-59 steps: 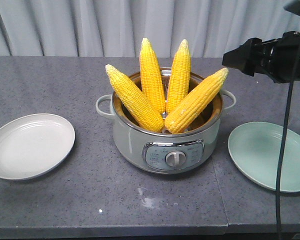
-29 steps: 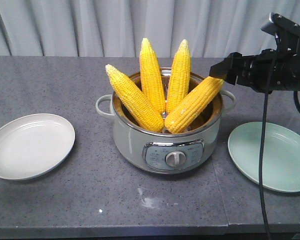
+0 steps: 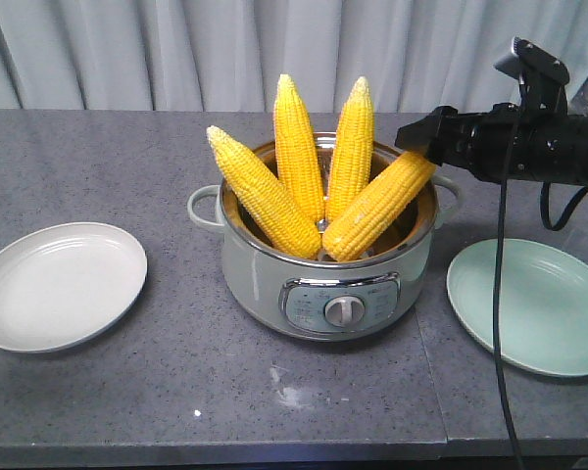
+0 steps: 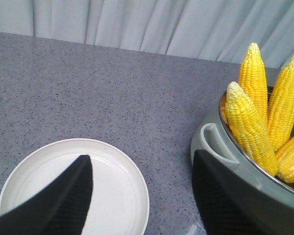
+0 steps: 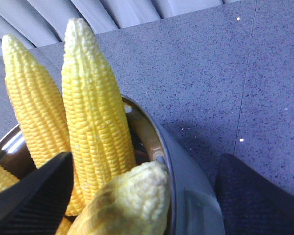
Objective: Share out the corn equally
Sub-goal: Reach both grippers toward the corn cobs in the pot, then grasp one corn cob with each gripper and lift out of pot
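Note:
Several corn cobs stand fanned out, tips up, in a grey-green electric pot (image 3: 260,284). The rightmost cob (image 3: 377,206) leans toward the right rim. My right gripper (image 3: 414,137) reaches in from the right and is open. In the right wrist view that cob's tip (image 5: 132,196) lies between the two black fingers (image 5: 34,196) of the right gripper (image 5: 144,169), which are apart from it. My left gripper (image 4: 141,156) is open and empty, hovering off to the left. It is out of the front view.
The white plate (image 3: 59,284) lies left of the pot and a pale green plate (image 3: 529,304) lies to its right, both bare. A black cable (image 3: 500,294) hangs from the right arm over the green plate. A curtain closes off the back of the table.
My right gripper has moved left toward the pot and now straddles the tip of the rightmost cob. The cobs and plates have not moved.

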